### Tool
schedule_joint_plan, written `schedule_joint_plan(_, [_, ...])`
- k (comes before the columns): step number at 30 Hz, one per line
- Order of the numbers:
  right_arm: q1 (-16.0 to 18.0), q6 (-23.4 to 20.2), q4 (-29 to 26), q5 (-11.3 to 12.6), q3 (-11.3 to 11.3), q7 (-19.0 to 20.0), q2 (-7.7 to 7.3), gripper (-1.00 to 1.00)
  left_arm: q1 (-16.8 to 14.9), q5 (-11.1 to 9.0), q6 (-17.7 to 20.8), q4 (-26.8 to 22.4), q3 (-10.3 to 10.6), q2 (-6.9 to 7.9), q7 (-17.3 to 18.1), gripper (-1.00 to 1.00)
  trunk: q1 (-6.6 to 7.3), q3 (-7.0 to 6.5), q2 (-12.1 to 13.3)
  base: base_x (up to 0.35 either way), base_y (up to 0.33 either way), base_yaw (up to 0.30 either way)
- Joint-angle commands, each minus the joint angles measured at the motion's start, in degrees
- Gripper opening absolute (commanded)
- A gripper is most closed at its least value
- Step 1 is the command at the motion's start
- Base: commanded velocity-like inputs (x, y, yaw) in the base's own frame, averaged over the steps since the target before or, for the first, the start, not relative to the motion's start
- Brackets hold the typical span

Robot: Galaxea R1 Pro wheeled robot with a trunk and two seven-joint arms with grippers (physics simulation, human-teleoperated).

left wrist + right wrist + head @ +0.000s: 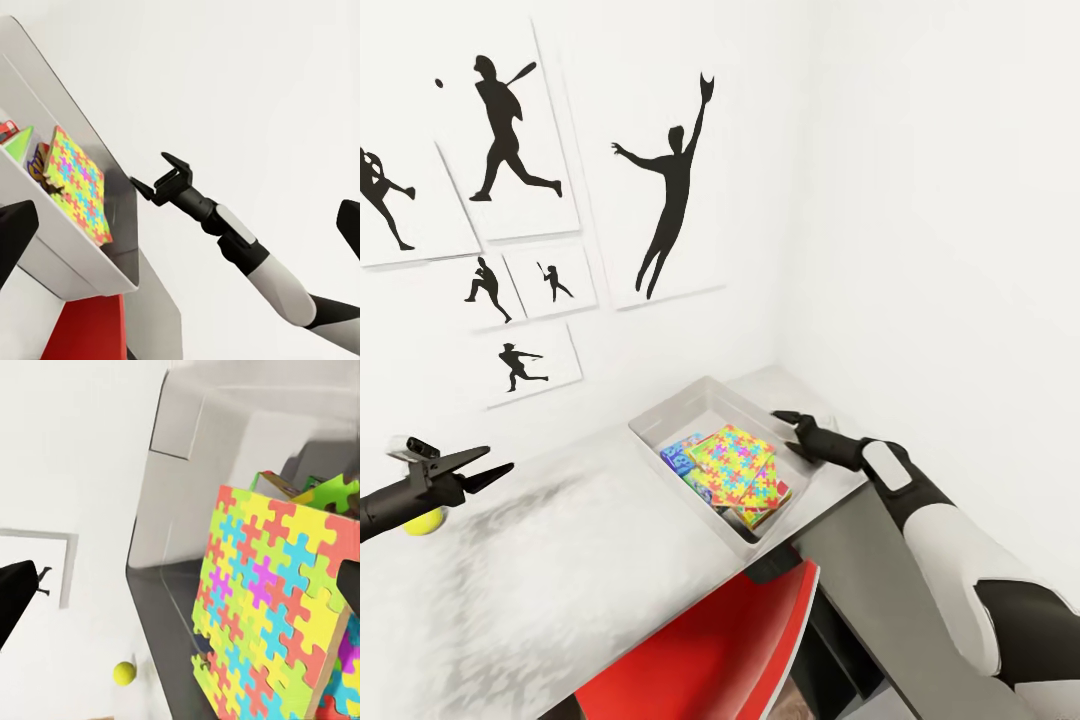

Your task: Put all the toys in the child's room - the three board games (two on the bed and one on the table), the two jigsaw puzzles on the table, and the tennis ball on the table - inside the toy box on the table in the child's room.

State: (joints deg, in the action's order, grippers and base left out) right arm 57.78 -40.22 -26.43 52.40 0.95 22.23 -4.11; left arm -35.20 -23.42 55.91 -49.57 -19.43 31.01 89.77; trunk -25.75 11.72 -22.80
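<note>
The pale grey toy box (660,420) stands on the table (560,560) near the wall corner. Inside it a jigsaw puzzle (732,460) lies on top, tilted, over other flat boxes; a blue board game (680,452) peeks out beside it. The same puzzle (262,600) looms close in the right wrist view, over a green box. My right gripper (785,432) hovers open and empty at the box's right rim. The tennis ball (422,521) rests on the table at far left, partly hidden under my open, empty left gripper (500,458); its fingertips reach past the ball toward the box.
A red chair (710,640) is tucked under the table's front edge. The lower dark grey cabinet section (860,590) joins the table under my right arm. White walls, the back one with black sports silhouettes (670,190), close off the back and right.
</note>
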Motion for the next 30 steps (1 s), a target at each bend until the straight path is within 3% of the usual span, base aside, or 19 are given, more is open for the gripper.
schedule_joint_plan(1, [0.05,-0.29,0.0,0.06,0.45,0.1,-0.19,1.0,-0.04,0.04,0.61,0.0,0.01,0.0,0.23,1.0,-0.03,0.12,-0.12,0.0,0.0,0.0])
schedule_joint_plan(6, [-0.02,-0.39,-0.09,0.1,4.29,0.16,-0.64,1.0,-0.06,0.04,0.61,0.0,0.01,-0.06,0.23,1.0,-0.03,0.12,-0.12,-0.003,0.0,0.0])
schedule_joint_plan(9, [-0.03,-0.45,-0.17,0.09,5.22,0.22,-0.7,1.0,-0.06,0.04,0.61,0.0,0.01,-0.12,0.23,1.0,-0.03,0.12,-0.12,-0.104,0.005,0.0])
schedule_joint_plan(30, [-0.04,-0.23,-0.2,0.07,5.24,0.36,-0.47,1.0,-0.06,0.06,0.58,0.0,0.01,-0.21,0.23,1.0,-0.03,-0.97,-0.12,-0.125,0.061,0.002])
